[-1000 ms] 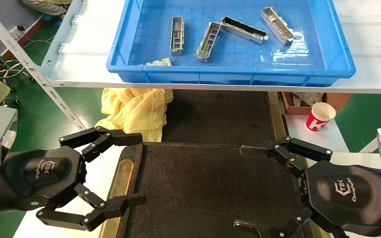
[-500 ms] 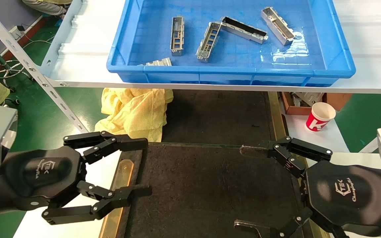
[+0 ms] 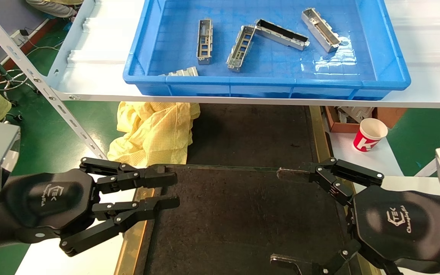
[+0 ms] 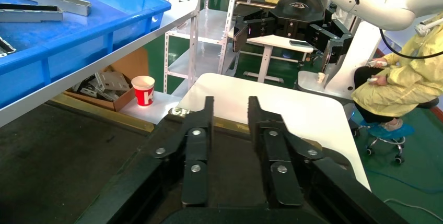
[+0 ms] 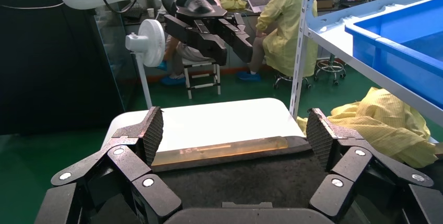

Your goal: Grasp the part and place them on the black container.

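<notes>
While the left gripper (image 3: pixel 168 191) is held over the left edge of the black container (image 3: pixel 243 217), its fingers (image 4: pixel 202 125) are seen drawn near together with a narrow gap and nothing between them. The right gripper (image 3: pixel 285 215) is held over the container's right side, its fingers spread wide apart and empty. Several silver-grey parts are seen lying in the blue crate (image 3: pixel 392 72) on the shelf above; one part (image 3: pixel 204 41) lies flat near the crate's left side, well apart from both grippers.
</notes>
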Controlling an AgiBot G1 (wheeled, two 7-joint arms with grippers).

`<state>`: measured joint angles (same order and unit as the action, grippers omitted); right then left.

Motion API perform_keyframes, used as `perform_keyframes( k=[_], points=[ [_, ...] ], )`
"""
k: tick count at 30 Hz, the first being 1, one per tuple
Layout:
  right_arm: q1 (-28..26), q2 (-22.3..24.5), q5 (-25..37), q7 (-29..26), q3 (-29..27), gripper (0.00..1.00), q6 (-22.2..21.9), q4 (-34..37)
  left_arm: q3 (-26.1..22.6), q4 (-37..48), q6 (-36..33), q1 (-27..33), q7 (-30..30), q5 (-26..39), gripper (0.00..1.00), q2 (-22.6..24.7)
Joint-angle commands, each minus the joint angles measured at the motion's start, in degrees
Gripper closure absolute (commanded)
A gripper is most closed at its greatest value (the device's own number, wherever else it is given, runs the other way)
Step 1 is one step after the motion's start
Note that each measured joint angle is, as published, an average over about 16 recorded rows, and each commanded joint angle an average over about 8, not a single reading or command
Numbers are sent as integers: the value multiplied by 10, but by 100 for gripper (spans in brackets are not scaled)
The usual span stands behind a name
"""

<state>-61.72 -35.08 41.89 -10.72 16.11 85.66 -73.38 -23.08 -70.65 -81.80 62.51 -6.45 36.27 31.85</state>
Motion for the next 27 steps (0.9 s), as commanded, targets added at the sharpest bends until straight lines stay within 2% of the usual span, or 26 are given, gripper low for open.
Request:
perform_keyframes(
  k=[1,27],
  points=[
    [0,0,0,0,0,0,0,0,0,0,0,0,0,0,100,0],
    [0,0,0,0,0,0,0,0,0,0,0,0,0,0,100,0]
  ],
)
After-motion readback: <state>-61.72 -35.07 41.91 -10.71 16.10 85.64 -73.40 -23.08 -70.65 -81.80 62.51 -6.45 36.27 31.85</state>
